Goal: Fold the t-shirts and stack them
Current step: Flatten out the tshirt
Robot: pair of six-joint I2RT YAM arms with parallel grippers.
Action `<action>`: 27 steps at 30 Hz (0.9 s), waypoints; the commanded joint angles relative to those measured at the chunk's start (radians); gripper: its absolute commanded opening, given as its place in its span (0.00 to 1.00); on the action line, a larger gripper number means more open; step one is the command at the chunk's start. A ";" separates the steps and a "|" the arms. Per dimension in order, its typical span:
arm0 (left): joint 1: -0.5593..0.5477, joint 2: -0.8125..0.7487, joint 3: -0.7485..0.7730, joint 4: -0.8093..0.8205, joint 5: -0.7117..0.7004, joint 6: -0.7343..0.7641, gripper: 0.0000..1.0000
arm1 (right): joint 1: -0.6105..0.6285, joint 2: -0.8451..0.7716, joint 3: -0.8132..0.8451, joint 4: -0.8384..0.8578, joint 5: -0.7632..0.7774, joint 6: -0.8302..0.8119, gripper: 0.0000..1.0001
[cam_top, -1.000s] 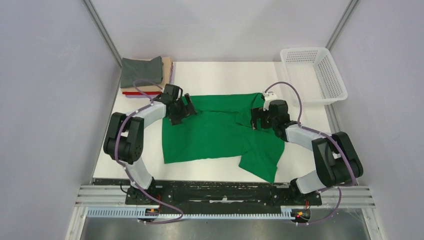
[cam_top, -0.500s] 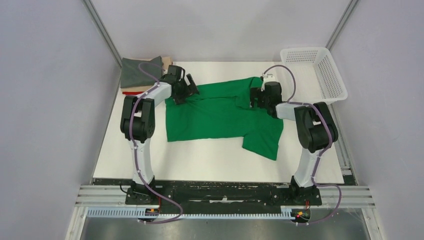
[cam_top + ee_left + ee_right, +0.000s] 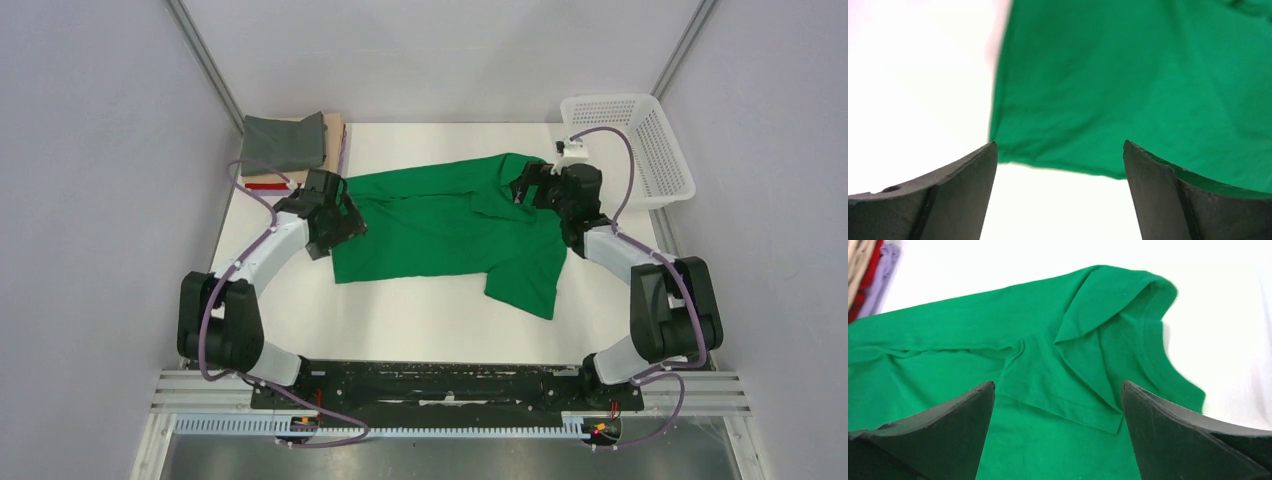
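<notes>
Green t-shirt [image 3: 445,225] lies rumpled on the table [image 3: 420,320], one sleeve flopped over by the collar. Left gripper [image 3: 1058,150] and right gripper [image 3: 1058,387] are both spread wide, holding nothing. At the far left, the folded stack [image 3: 288,148] is grey on top, with tan and red barely peeking out.

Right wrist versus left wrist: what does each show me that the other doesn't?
Right wrist only: the green t-shirt at its collar, a sleeve flap folded over the body, and a sliver of the folded stack. Left wrist only: one plain corner of the shirt. Both: green cloth on the white table, beyond the open, empty left gripper and right gripper.
</notes>
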 commanded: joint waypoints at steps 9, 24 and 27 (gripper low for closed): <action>0.001 -0.084 -0.208 -0.044 -0.047 -0.234 0.73 | -0.023 -0.073 -0.066 0.029 -0.040 -0.023 0.98; 0.001 0.103 -0.216 -0.013 -0.098 -0.245 0.50 | 0.023 -0.174 -0.108 -0.057 0.199 -0.091 0.98; 0.001 0.141 -0.212 0.033 -0.088 -0.238 0.33 | 0.027 -0.213 -0.119 -0.084 0.244 -0.100 0.98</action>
